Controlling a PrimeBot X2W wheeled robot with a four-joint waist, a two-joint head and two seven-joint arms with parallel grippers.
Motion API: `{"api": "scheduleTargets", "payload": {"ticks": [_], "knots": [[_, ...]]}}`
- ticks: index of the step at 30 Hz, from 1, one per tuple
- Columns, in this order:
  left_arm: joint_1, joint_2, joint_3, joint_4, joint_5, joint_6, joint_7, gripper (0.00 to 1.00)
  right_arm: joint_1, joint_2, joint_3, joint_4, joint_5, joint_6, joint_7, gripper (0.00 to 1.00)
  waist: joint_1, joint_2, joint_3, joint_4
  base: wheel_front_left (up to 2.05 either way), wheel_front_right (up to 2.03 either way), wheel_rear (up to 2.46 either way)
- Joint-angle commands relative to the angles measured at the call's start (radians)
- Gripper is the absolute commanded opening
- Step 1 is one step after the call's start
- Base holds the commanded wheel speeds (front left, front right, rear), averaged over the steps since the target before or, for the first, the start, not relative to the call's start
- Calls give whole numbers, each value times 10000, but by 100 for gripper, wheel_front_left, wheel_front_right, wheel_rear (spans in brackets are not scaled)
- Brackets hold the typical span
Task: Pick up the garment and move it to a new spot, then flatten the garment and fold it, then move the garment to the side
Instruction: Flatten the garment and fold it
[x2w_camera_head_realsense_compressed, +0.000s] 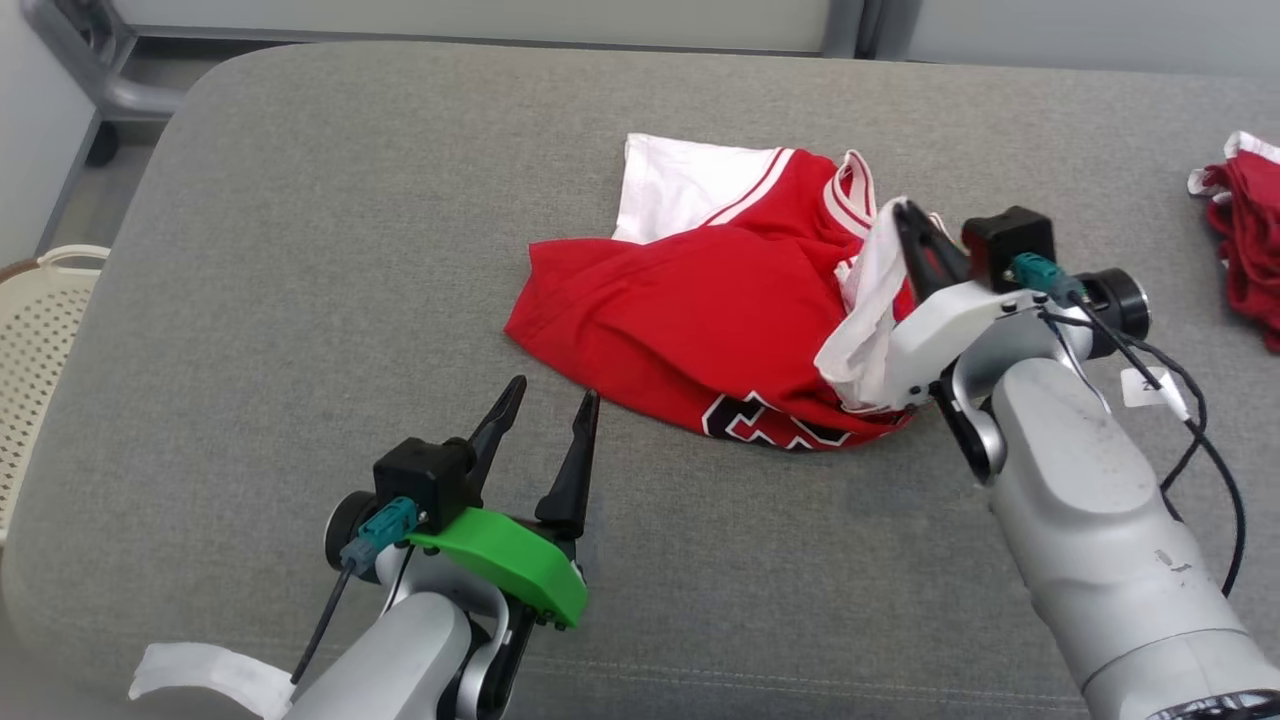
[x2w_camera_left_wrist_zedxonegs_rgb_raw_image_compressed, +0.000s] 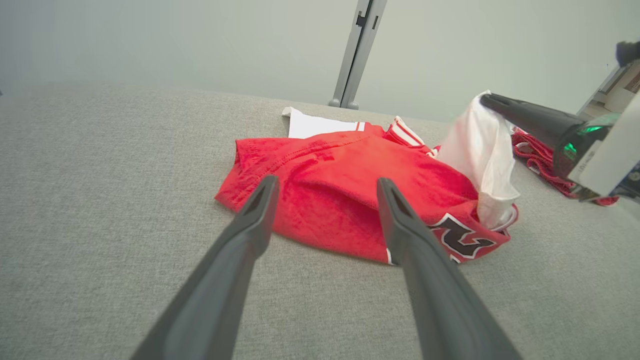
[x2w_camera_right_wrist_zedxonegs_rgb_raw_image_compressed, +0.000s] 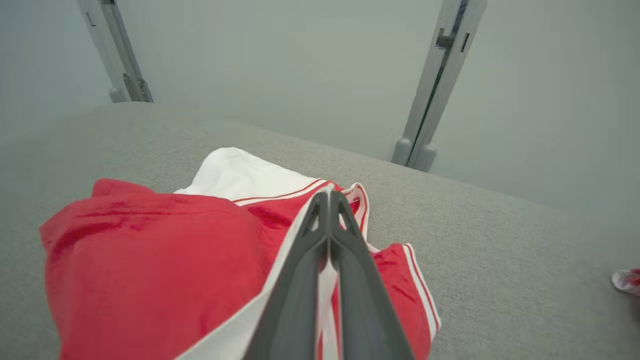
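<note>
Garment (x2w_camera_head_realsense_compressed: 690, 330) lies crumpled on the cushion (x2w_camera_head_realsense_compressed: 300, 300); expect soft, light, limp fabric. Right gripper (x2w_camera_head_realsense_compressed: 905, 212) fingers pinch its white edge; left gripper (x2w_camera_head_realsense_compressed: 555, 392) fingers stand spread near it. Take hold at hems or corners

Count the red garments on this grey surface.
2. One red-and-white jersey mid-surface, its white part gripped by the right pincer; one red bundle at the head view's right edge, cut off, so more could be hidden.
</note>
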Motion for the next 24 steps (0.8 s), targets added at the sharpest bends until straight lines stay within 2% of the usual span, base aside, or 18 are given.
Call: {"api": "scheduleTargets", "payload": {"ticks": [1, 13, 18, 24], "knots": [[136, 69, 32, -34, 56, 29, -18, 100, 77, -98, -97, -78, -31, -8, -74, 0, 0, 0, -204, -377, 0, 0, 0], [480, 425, 34, -557, 43, 322, 120, 100, 1803, -465, -2854, -1130, 191, -8, -23, 0, 0, 0, -339, -1848, 0, 0, 0], [520, 560, 8, -773, 75, 373, 218, 100, 2400, -714, -3603, -857, 200, -8, -155, 0, 0, 0, -186, -2127, 0, 0, 0], [457, 749, -35, -1023, 160, 474, 377, 100, 2647, -727, -4212, -1, 231, -8, -381, 0, 0, 0, 85, -2246, 0, 0, 0]]}}
